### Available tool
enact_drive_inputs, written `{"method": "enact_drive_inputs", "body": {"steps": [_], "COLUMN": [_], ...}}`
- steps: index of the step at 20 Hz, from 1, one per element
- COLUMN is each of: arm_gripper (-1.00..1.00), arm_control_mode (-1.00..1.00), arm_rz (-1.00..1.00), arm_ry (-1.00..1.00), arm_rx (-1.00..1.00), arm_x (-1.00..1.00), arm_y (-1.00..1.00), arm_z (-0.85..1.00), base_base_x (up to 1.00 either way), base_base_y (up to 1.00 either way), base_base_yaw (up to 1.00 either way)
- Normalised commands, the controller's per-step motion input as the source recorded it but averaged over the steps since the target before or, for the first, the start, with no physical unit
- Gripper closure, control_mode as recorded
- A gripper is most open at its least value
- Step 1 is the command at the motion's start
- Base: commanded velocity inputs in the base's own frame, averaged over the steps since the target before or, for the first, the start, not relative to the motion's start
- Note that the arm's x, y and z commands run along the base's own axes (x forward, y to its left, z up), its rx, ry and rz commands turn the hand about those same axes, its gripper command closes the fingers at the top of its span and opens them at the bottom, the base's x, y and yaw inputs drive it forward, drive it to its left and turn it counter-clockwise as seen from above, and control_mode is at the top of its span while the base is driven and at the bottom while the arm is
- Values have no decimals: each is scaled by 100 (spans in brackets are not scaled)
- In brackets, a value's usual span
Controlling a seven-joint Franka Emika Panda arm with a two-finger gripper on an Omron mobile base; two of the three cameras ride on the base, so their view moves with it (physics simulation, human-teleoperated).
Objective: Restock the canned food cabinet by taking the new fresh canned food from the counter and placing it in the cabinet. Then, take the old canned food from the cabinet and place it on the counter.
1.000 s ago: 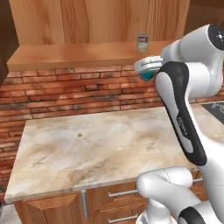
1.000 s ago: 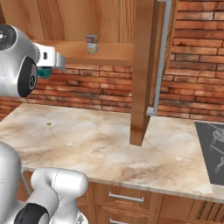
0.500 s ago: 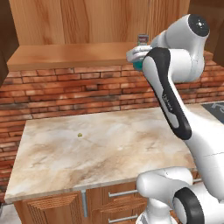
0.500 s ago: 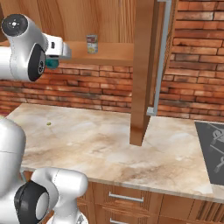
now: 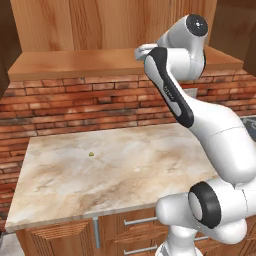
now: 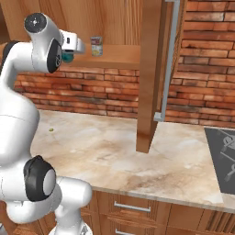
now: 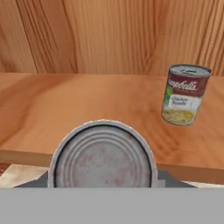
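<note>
At the cabinet (image 7: 109, 94) edge, claw (image 6: 69, 51) clamped on teal can (image 7: 103, 155), near labelled can (image 7: 186, 94)

A teal can (image 6: 67, 57) with a grey ringed top, a silver can (image 7: 184, 95) labelled red and pale yellow-green, a light-brown wood-grain shelf (image 7: 87, 100), a red-brown brick wall (image 5: 75, 107), a beige-and-tan marbled counter (image 5: 125, 165).

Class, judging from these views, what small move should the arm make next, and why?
Probably ease forward and set down: the teal can in the end effector sits at the cabinet shelf's front edge, not yet over it; bare board lies left of the soup can.
</note>
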Motion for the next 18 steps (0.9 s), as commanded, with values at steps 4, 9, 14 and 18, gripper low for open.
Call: {"method": "enact_drive_inputs", "body": {"steps": [4, 9, 14, 18], "arm_gripper": [100, 100, -100, -100], "arm_control_mode": [-100, -100, -100, -100], "arm_rz": [-2, 0, 0, 0], "arm_ry": [2, 9, 9, 0], "arm_rx": [0, 0, -2, 0], "arm_x": [57, 48, 44, 32], "arm_y": [30, 24, 0, 0], "arm_z": [0, 0, -29, -7], "base_base_x": [0, 0, 0, 0], "base_base_y": [0, 0, 0, 0], "base_base_yaw": [0, 0, 0, 0]}}
